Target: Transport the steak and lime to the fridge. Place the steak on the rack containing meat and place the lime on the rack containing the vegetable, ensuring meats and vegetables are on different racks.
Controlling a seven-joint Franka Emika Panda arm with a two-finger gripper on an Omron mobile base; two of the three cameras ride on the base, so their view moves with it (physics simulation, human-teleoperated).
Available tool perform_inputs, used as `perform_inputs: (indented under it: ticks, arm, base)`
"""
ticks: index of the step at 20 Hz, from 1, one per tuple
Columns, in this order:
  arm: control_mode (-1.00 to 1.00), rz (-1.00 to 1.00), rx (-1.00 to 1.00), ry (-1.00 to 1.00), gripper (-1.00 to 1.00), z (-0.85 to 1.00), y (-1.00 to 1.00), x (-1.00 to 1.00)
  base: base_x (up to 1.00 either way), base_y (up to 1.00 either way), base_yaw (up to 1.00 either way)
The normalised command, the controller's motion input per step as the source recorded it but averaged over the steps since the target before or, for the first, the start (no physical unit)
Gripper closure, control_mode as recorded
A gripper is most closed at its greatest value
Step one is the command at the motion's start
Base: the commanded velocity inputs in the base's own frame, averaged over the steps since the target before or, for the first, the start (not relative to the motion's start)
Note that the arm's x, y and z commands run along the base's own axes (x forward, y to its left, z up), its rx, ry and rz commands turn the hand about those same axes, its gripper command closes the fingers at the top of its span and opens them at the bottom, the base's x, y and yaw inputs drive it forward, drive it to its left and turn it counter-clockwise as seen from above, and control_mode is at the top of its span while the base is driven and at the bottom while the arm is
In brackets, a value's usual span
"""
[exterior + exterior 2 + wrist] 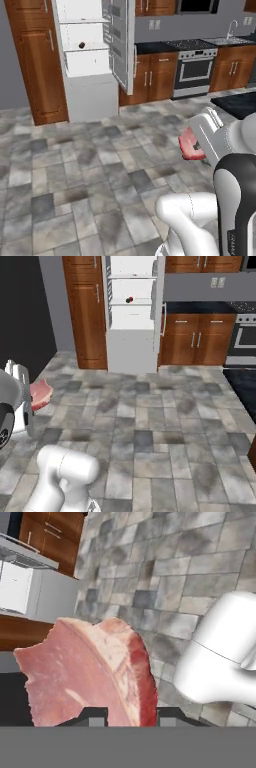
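Note:
My gripper (pixel 131 716) is shut on the steak (pixel 90 672), a pink-red slab with pale streaks that sticks out beyond the dark fingertips (pixel 95 714). In the base views the steak (pixel 188 144) (pixel 42 393) hangs low over the tiled floor at the end of the hand, well short of the fridge (pixel 90 90) (pixel 131 341). The fridge door (pixel 122 45) stands open. Inside, a small dark red vegetable (pixel 81 45) (pixel 130 300) lies on the lower white shelf, beneath the higher shelf (pixel 82 21) (pixel 132 276). The lime is out of view.
A tall wooden cabinet (pixel 40 65) flanks the fridge on the left. To its right run wooden base cabinets (pixel 155 75) and a steel stove (pixel 195 67). A dark countertop (pixel 240 102) lies on a wooden cabinet at the right. Open tiled floor (pixel 145 406) stretches up to the fridge.

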Motion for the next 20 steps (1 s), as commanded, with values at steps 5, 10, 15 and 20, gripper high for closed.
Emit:
perform_inputs:
  ticks: [5,10,15,20]
  arm:
    - [1.00,0.00,0.00,0.00,1.00,0.00,0.00,0.00]
    - [1.00,0.00,0.00,0.00,1.00,0.00,0.00,0.00]
    - [1.00,0.00,0.00,0.00,1.00,0.00,0.00,0.00]
    - [1.00,0.00,0.00,0.00,1.00,0.00,0.00,0.00]
  base:
    - [1.00,0.93,-0.33]
    - [1.00,0.21,-0.25]
    - [1.00,0.17,-0.16]
    - [1.00,0.59,-0.18]
